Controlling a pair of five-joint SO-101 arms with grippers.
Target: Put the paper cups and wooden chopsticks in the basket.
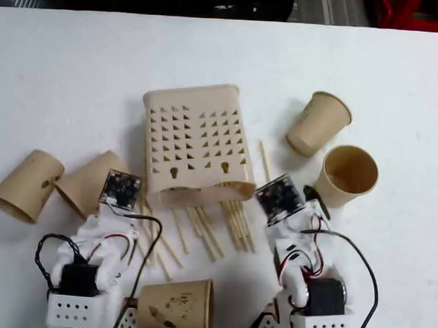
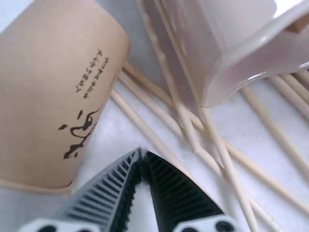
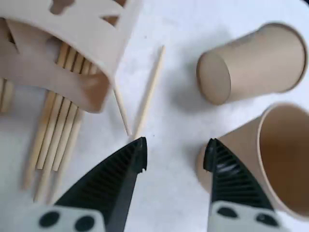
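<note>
Centrally on the tabletop the basket (image 1: 194, 145) lies tipped over with its mouth toward the arms' edge. A bundle of chopsticks (image 1: 217, 229) spills out of that mouth onto the table between the two arms. One loose chopstick (image 1: 264, 160) lies apart, just beside the basket's right wall. All five cups are outside the basket.

The left gripper (image 2: 141, 154) has its jaws pressed together with nothing between them. It sits low over the spilled chopsticks, just beside the inner left cup (image 2: 53, 92), which lies on its side, and the basket's rim is close ahead. The outer left cup (image 1: 27, 185) lies on its side nearer the left edge.

The right gripper (image 3: 175, 147) has its jaws spread wide over bare table, between the loose chopstick and the open-mouthed cup (image 3: 270, 154). One fingertip is right at that cup's wall; whether it touches cannot be told, nor whether the cup stands upright or leans. Beyond it, toward the far right, the lying right cup (image 1: 319, 123) rests on its side with its base toward the basket.

The near-edge cup (image 1: 174, 306) lies on its side between the arm bases, hard against the arms' edge.

Wide bare table runs along the far edge and down the right edge.
</note>
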